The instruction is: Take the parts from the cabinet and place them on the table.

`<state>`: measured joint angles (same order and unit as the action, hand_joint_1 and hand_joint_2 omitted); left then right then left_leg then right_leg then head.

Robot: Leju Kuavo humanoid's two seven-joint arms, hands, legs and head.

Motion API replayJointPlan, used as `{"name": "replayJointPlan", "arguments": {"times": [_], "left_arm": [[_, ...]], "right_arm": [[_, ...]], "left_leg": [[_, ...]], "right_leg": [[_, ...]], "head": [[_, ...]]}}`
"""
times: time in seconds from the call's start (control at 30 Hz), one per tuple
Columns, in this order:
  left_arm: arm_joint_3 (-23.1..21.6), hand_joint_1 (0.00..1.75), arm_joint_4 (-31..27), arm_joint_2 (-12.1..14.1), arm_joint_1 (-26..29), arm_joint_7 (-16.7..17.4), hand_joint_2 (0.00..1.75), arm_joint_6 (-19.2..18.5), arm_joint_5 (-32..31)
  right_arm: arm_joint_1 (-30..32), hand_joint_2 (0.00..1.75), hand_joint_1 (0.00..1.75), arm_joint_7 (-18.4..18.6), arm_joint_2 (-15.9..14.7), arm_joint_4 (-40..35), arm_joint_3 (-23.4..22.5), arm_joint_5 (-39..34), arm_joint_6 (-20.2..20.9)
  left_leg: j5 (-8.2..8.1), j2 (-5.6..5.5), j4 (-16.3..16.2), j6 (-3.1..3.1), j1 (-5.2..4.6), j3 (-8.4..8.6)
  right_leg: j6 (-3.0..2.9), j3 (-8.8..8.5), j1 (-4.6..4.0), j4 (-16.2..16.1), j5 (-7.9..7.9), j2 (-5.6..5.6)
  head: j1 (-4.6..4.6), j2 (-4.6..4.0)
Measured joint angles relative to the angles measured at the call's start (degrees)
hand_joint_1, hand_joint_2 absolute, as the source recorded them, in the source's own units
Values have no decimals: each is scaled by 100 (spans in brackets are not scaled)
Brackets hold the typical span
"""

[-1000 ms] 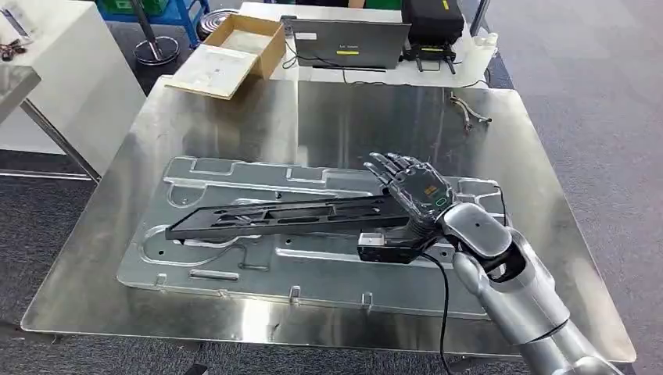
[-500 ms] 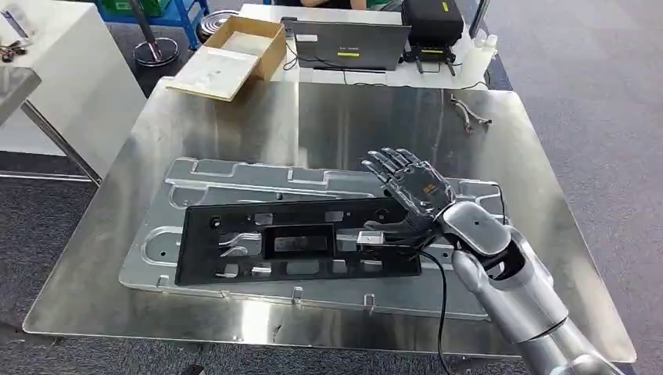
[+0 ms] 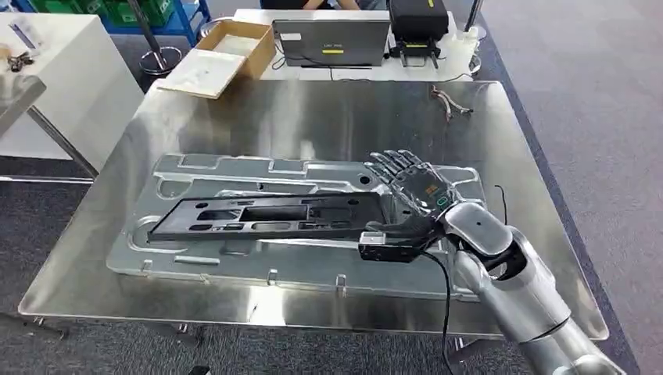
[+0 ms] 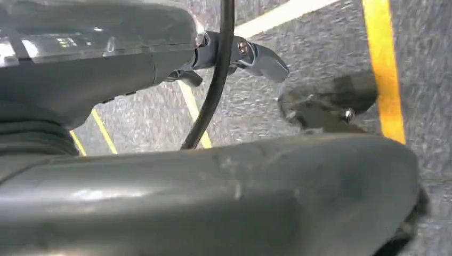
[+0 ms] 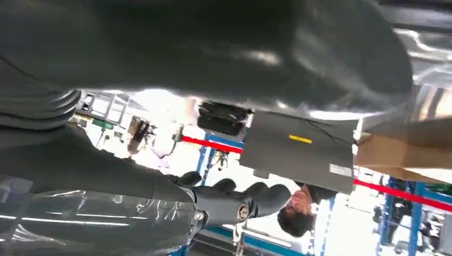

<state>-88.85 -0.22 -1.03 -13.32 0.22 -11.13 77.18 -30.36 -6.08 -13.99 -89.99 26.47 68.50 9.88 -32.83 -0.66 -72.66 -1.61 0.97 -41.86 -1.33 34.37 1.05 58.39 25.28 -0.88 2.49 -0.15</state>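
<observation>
One black part (image 3: pixel 266 216) on metal tray (image 3: pixel 313 269); right hand (image 3: pixel 410 205) spread, thumb at part's end

Head view bright and even, overhead light; steel surface (image 3: pixel 328 117) shows soft glare streaks beyond the right robot hand (image 3: pixel 414 195). Right wrist view: background blown out white, near parts blurred. Left wrist view dim, close-up soft.

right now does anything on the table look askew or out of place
Yes: the black frame part lies on the silver stamped panel, not the bare table, with one long edge tilted up. The right hand is at its end, fingers spread.
</observation>
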Motion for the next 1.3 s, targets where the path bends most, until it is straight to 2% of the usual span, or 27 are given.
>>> {"name": "replayJointPlan", "arguments": {"times": [0.03, 0.07, 0.1, 0.17, 0.2, 0.23, 0.33, 0.37, 0.4, 0.43, 0.5, 0.53, 0.7, 0.77, 0.8, 0.83, 0.9, 0.93, 0.97, 1.0, 1.07, 1.1, 1.17, 1.2, 1.23, 1.27, 1.3], "left_arm": [[0, 0, 0, 0, 4, 0, 0, 0, 7], [0, 0, 0, 2, 3, 0, 0, 0, 11], [0, 0, 0, 2, -2, 0, 0, 2, 13], [0, 0, 0, 2, -8, 0, 0, 2, 13], [-2, 0, 2, 20, -25, 0, 0, 2, 13], [0, 0, 2, 24, -25, -6, 0, 2, 13], [-2, 0, 2, 28, -21, -7, 0, 0, 13], [-2, 0, 0, 20, -24, -7, 0, 4, 13], [-2, 0, 0, 17, -44, -7, 0, -6, 13], [-2, 0, 0, 20, -52, -7, 0, -4, 13], [-2, 0, 0, 20, -42, -5, 0, 0, 13], [-2, 0, 0, 20, -40, -7, 0, 0, 13], [-2, 0, 0, 20, -39, -7, 0, 0, 13], [-2, 0, 0, 20, -36, -7, 0, -2, 13], [-2, 0, 0, 17, -38, -7, 0, -4, 11], [-2, 0, 0, 17, -36, -9, 0, -4, 11], [-2, 0, 0, 20, -29, -9, 0, -2, 11], [-2, 0, 2, 24, -17, -9, 0, -2, 13], [-2, 0, 2, 35, -8, -9, 0, -2, 22], [-2, 0, 0, 33, 2, -9, 0, -2, 22], [-2, 0, 0, 35, 4, -9, 0, -2, 26], [-2, 0, 0, 35, 3, -9, 0, -2, 28], [-2, 0, 0, 35, 5, -9, 0, -2, 28], [-2, 0, 2, 44, 3, -9, 0, 0, 31], [-2, 0, 2, 52, 2, -9, 0, 0, 31], [-2, 0, 2, 59, 0, -9, 0, 2, 37], [-2, 0, 2, 59, -11, -9, 0, 2, 48]], "right_arm": [[1, 0, 0, -2, 0, 2, 2, -4, 0], [4, 0, 0, -2, 0, 2, 7, -4, 0], [3, 0, 0, -2, 0, 2, 9, -7, 0], [0, 0, 0, -2, 0, 0, 11, -7, 0], [-3, 0, 0, -2, 0, -2, 11, -7, -2], [-11, 0, 0, -2, -4, -2, 11, -7, 0], [-23, 0, 0, -2, -2, -2, 20, -9, 0], [-19, 0, 0, -11, 13, 0, 20, -9, 0], [-21, 0, 0, -13, 30, 0, 20, -9, 0], [-33, 0, 0, -13, 37, 2, 20, -9, 0], [-32, 0, 0, -13, 68, 2, 20, -9, 0], [-25, 0, 0, -13, 81, 4, 20, -9, 0], [-23, 0, 0, -13, 83, 4, 20, -9, 0], [-13, 0, 0, -13, 90, 9, 20, -11, 0], [-40, 0, 0, -13, 90, 11, 20, -24, -2], [-97, 0, 0, -13, 98, -2, 20, -44, -9], [-93, 0, 0, -11, 101, 0, 22, -57, -4], [-81, 0, 0, -11, 101, 4, 22, -63, -2], [-90, 0, 0, -11, 101, 9, 26, -70, 0], [-90, 0, 0, -11, 101, 9, 31, -72, 0], [-92, 0, 0, -13, 90, 11, 37, -79, 0], [-91, 0, 0, -11, 90, 11, 37, -87, 0], [-77, 0, 0, -13, 90, 13, 46, -103, 0], [-58, 0, 0, -13, 90, 13, 52, -109, 0], [-54, 0, 0, -11, 90, 13, 52, -122, 0], [-55, 0, 0, -13, 90, 4, 52, -140, -4], [-49, 0, 0, -13, 90, -26, 52, -157, -9]], "left_leg": [[-94, 1, -274, -4, -4, -30], [-31, 1, -281, 6, -4, 48], [138, 2, -64, 28, -11, 246], [460, -2, 875, 114, -39, 931], [307, -43, 1353, 179, -58, 1207], [392, -33, 1394, 176, -92, 1261], [459, -33, 1446, 254, -136, 1194], [577, -4, 1535, 325, -60, 1189], [657, 20, 1559, 356, -68, 1135], [729, 21, 1563, 401, -64, 1046], [853, 26, 1555, 404, -73, 879], [901, 29, 1549, 404, -76, 804], [919, 31, 1545, 402, -78, 779], [990, 31, 1536, 392, -81, 677], [1121, 31, 1462, 345, -84, 477], [1207, 37, 1427, 271, -114, 403], [1317, 42, 1476, 211, -92, 392], [1357, 34, 1494, 170, -124, 363], [1201, 19, 1417, 133, -84, 311], [906, 27, 1230, 98, -87, 221], [201, 31, 409, 53, -60, 7], [8, 31, 13, 33, -58, -65], [106, 31, -347, 16, -47, -41], [411, 31, -183, 9, -34, 181], [597, 30, 141, 9, -29, 452], [650, 23, 624, 18, -25, 828], [430, -13, 1157, 32, -26, 1191]], "right_leg": [[-4, 76, -25, 8, -53, 0], [-3, 138, -39, 22, -92, 1], [2, 204, -53, 36, -133, 3], [27, 301, -71, 54, -211, 6], [48, 313, -63, 61, -249, -3], [89, 319, -79, 45, -292, 5], [209, 299, -35, -13, -406, -4], [248, 330, -56, -11, -407, 3], [259, 396, -36, 87, -206, 35], [259, 500, -27, 369, 161, 42], [295, 733, -10, 1257, 787, 43], [309, 803, -10, 1591, 898, 43], [312, 813, -11, 1679, 907, 43], [317, 724, -10, 1785, 781, 43], [238, -244, -26, 588, 296, 26], [179, -656, -81, -106, 514, 10], [128, -600, -112, -104, 450, 12], [84, -564, -66, -148, 369, 6], [50, -502, -40, -169, 284, -33], [-3, -430, -38, -170, 226, -33], [-26, -267, -40, -164, 101, -43], [-23, -179, -40, -159, 37, -43], [-7, -15, -38, -137, -73, -42], [20, 111, -34, -111, -151, -39], [45, 194, -28, -86, -200, -38], [74, 271, -23, -54, -246, -35], [114, 316, -38, -10, -278, -35]], "head": [[-2, 0], [0, 0], [0, 0], [2, 0], [0, 0], [-2, 0], [0, 0], [-2, 0], [-2, 0], [-2, 0], [0, 0], [-2, 0], [0, 0], [-2, 0], [-2, 0], [2, 0], [0, 0], [0, 0], [0, 0], [0, 0], [0, 0], [0, 0], [0, 0], [0, 0], [0, 0], [2, 0], [2, 0]]}}
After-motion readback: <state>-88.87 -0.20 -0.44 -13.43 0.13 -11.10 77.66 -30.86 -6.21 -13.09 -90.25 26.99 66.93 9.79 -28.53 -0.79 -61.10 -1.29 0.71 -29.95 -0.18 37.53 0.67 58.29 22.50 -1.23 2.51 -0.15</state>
